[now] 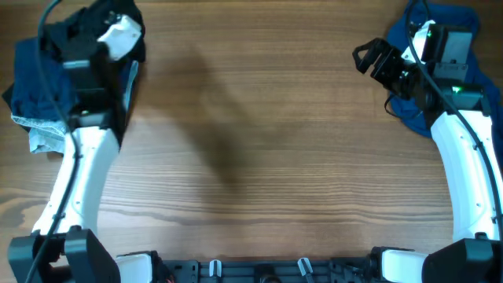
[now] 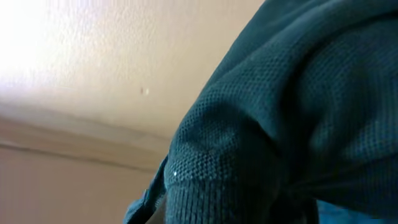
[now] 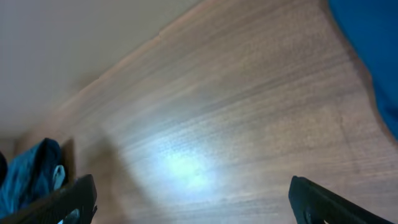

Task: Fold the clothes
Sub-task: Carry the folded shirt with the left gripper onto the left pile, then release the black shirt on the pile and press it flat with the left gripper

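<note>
Clothes: black garment (image 1: 138, 47) held up over the table's (image 1: 259, 157) far left corner, in our left gripper, beside a blue garment (image 1: 31, 75).
Left gripper: holding the black garment up off the table; fingers hidden, as dark knit fabric fills its wrist view, so we cannot tell how far open or closed they are.
Right gripper (image 3: 191, 193): fingers spread, nothing between them — above bare wood, near another blue garment (image 1: 410, 116).

Robot workbench, probably a lab (nothing homely): wooden table (image 1: 259, 157), plain beige wall (image 3: 62, 37)
</note>
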Motion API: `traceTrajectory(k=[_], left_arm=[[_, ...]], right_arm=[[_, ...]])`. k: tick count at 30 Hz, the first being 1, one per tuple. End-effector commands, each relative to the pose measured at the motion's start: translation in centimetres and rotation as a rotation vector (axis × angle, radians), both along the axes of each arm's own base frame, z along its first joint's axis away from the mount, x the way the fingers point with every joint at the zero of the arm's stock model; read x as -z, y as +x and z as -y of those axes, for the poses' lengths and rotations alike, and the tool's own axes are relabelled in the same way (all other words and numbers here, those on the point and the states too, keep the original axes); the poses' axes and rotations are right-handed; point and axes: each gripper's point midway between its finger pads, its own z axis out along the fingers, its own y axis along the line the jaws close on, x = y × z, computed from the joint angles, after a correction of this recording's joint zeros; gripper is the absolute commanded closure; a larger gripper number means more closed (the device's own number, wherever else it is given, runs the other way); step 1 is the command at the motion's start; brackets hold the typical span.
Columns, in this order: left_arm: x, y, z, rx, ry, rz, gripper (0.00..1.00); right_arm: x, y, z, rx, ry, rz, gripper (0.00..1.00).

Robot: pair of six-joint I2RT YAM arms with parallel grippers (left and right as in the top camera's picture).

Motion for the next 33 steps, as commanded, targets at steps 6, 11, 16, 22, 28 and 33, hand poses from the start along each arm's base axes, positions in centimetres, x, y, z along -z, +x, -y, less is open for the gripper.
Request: traceTrajectory(k=[6,11,16,22,28,33], left_arm=[[-1.6,0.7,-7.6,0.123,0.118,0.089,0.96],[2.0,1.6,-12.2,0.132,0.123,0.083,0.96],[8.0,2.0,-13.4,0.143,0.006,-0.018,0.92],[15.8,-2.3,-14.4,-0.064,-0.213,-0.321,0.44],[14.0,-4.2,-14.2,-0.226,-0.481,-0.218,0.36],[9.1,-6.2,-12.6,-0.324,-0.692,-0.069,0.0]], right_arm=[[0.3,-0.9,-0.5,-0.026,0.018,-0.043,0.0],[0.5,-1.3,-1.0,-0.043,0.039,-0.06,0.0],[0.3,-1.1,-1.0,-0.042,0.038,-0.049,0.0],[0.4,-0.7,0.0,0.0,0.0,-0.042,0.0],[0.2,-0.5,0.0,0.0,-0.001,-0.033,0.0],[0.4,-0.7,0.0,0.0,0.0,-0.043,0.0]])
